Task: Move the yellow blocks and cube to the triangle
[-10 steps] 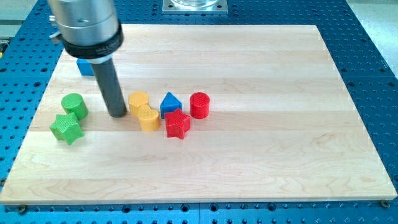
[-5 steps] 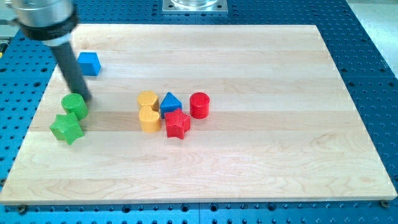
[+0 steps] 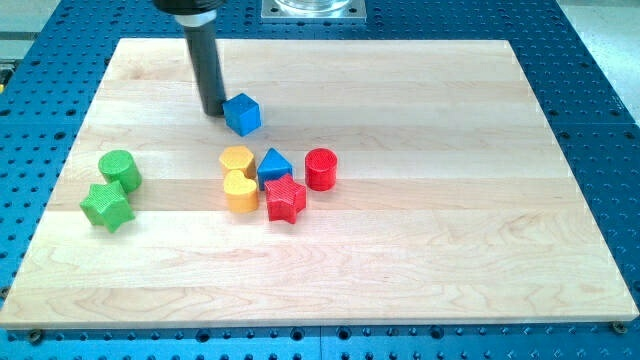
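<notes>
A blue cube (image 3: 242,114) lies in the board's upper left part. My tip (image 3: 214,111) touches or nearly touches its left side. Below the cube, two yellow blocks sit together: a hexagonal one (image 3: 236,160) above a heart-shaped one (image 3: 240,190). A blue triangle (image 3: 274,166) sits right next to them on the view's right. The cube is a short way above the triangle and apart from it.
A red star (image 3: 286,199) sits under the triangle and a red cylinder (image 3: 321,168) to its right. A green cylinder (image 3: 119,169) and a green star (image 3: 106,205) lie near the board's left edge (image 3: 60,200).
My tip went left from the yellow blocks to the green cylinder, then up and right. The blue cube has slid right and down, from the left edge towards the cluster.
</notes>
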Motion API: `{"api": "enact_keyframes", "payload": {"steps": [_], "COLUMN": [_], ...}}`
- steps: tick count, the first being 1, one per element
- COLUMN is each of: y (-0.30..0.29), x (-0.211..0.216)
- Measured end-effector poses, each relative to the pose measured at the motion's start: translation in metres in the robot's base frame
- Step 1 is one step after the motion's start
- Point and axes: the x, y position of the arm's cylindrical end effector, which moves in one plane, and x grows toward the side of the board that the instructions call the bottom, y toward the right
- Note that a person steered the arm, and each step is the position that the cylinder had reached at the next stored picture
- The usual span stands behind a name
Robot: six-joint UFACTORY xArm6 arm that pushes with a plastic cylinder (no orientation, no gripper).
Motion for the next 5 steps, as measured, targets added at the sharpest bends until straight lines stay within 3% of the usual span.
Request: {"api": "enact_keyframes", "payload": {"steps": [1, 2, 4, 5], "y": [0.012, 0.036, 0.059, 0.077], "x": [-0.011, 0.016, -0.001, 0.011]}}
